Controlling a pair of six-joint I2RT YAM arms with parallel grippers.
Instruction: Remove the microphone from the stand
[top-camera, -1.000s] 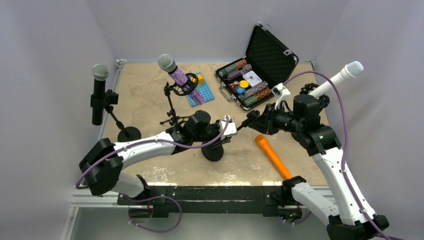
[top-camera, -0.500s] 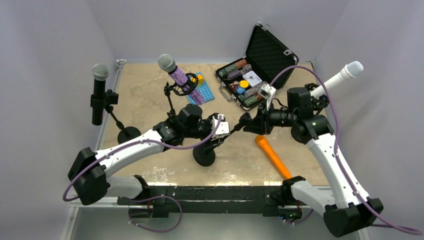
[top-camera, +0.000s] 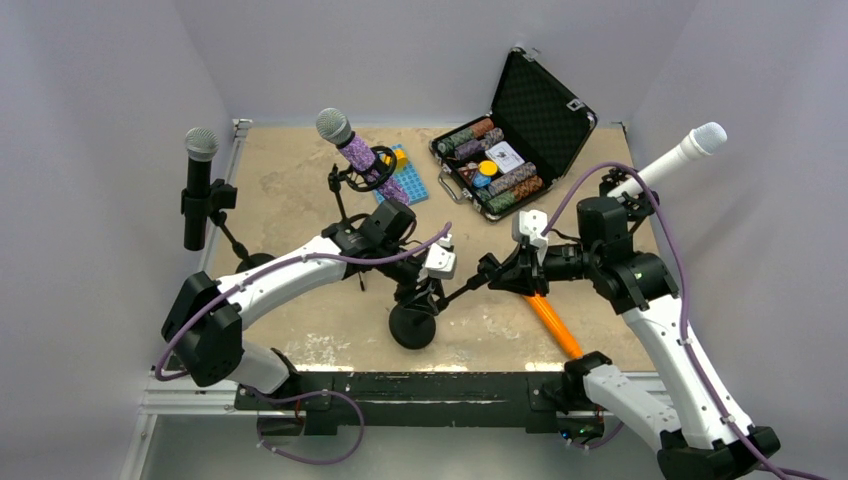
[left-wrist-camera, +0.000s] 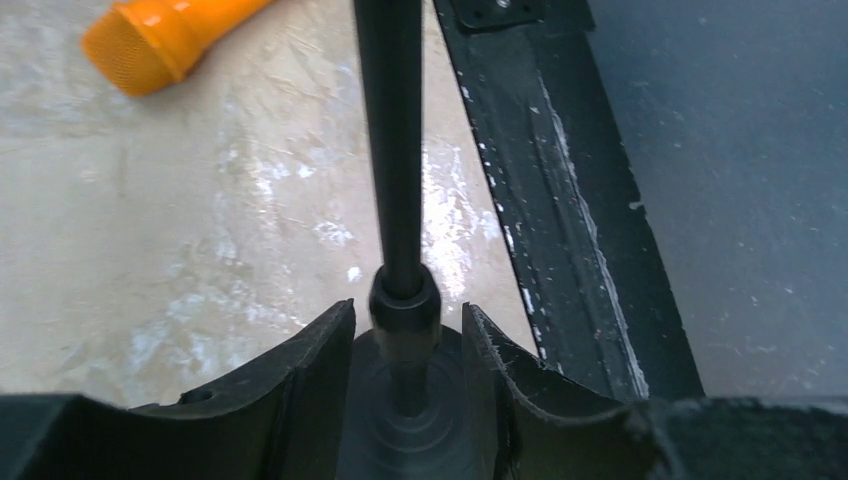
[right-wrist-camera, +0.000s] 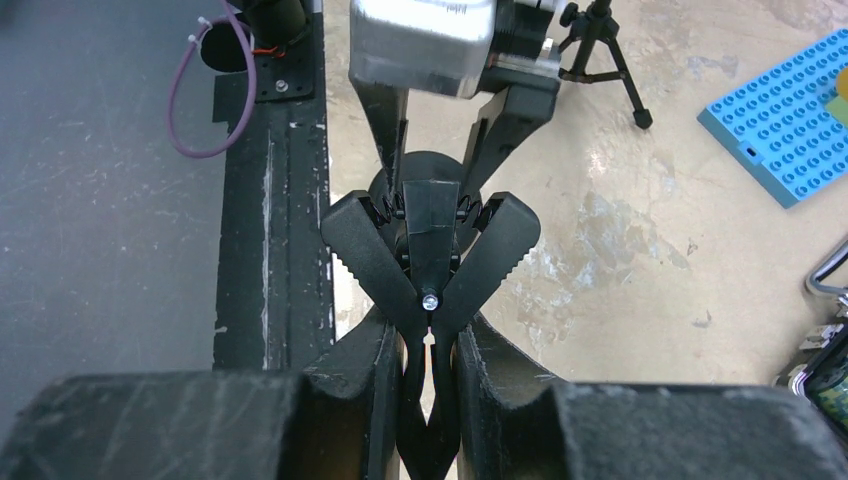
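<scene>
**A:** What's nearest?

**B:** The stand. Its round base is held up off the table, just past the black rail. I'll place everything else from it.

**A:** Who's got hold of it?

**B:** The left gripper comes down right above the base, jaws drawn in on the pole's collar from both sides. The thin pole slants off to the right and ends at the clip. The right gripper has its jaws pinched tight on the clip's tail, and the clip's toothed arms spread in a V.

**A:** And the mic?

**B:** The mic, an orange one, lies flat on the table to the right of the stand and apart from it. In the top view its head end is hidden under the right gripper.

**A:** Farther back?

**B:** Behind the stand there's a purple mic on a tripod, with a blue plate beside it. Beyond those, to the right, is an open case. Far left of the stand a black mic is upright, and far right a white mic angles up.
</scene>
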